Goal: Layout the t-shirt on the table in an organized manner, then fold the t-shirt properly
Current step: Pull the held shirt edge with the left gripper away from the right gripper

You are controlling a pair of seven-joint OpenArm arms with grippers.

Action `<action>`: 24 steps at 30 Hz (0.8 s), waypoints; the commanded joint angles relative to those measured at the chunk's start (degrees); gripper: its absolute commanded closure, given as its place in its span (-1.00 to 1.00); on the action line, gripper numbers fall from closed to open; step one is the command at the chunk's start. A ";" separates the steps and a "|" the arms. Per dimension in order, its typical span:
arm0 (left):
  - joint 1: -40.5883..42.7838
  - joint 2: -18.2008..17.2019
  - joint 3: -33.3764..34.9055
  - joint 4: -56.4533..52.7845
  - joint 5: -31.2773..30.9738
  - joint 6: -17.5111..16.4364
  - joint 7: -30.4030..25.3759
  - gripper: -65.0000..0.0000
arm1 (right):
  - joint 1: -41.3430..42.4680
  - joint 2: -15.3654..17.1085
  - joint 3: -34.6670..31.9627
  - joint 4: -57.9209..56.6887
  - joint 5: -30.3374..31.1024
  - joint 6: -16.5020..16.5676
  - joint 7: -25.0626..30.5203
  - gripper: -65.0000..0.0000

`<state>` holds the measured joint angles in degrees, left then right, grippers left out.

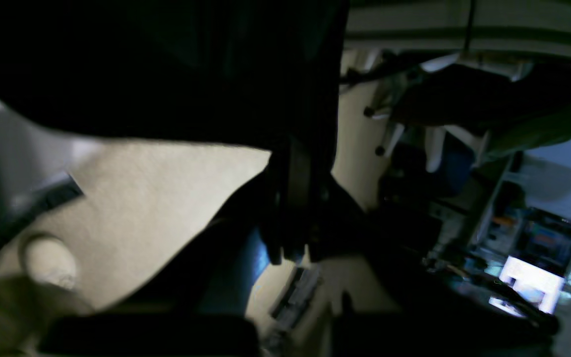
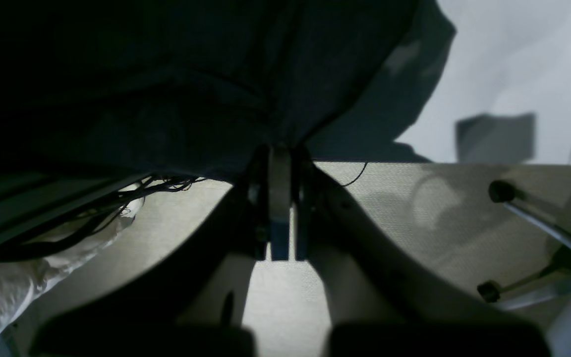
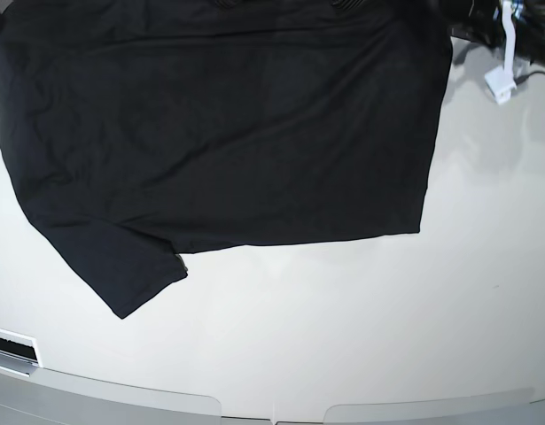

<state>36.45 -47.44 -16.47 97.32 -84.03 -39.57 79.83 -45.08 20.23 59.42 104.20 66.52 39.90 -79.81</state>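
The black t-shirt (image 3: 228, 124) fills most of the upper base view, spread wide w/ its lower hem running roughly level above the white table (image 3: 343, 336). One sleeve hangs down at that view's lower left, ending in a corner over the tabletop. Whether the cloth lies flat on the table or hangs just above it can't be told from this view.

Left wrist view: left gripper (image 1: 293, 148) has its jaws pressed together on an edge of the shirt, dark cloth bunching up above the fingers (picture is blurred, so the exact pinch point is hard to see). Beige floor, chair legs and a lit screen (image 1: 533, 285) show behind.

Right wrist view: right gripper (image 2: 279, 151) is likewise pinched shut on the shirt edge, fabric draping away up and to the left. Cables (image 2: 117, 203) and a chair base (image 2: 538, 248) sit in the background over the floor.
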 commanded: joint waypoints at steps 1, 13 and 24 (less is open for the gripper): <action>-1.14 -1.14 -0.48 0.83 -0.97 -0.43 0.17 1.00 | -0.74 0.90 0.63 0.76 0.79 0.10 0.72 1.00; -9.62 -1.11 -0.48 0.81 19.63 -0.43 -9.11 1.00 | 2.75 2.95 0.63 0.68 -1.90 0.10 0.72 1.00; -9.68 -1.14 -0.50 0.83 28.41 3.06 -14.36 1.00 | 5.07 2.93 0.63 0.68 -4.02 0.10 5.20 1.00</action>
<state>26.96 -47.42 -16.47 97.47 -55.07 -36.47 65.98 -39.55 22.04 59.40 104.18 61.93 39.92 -75.68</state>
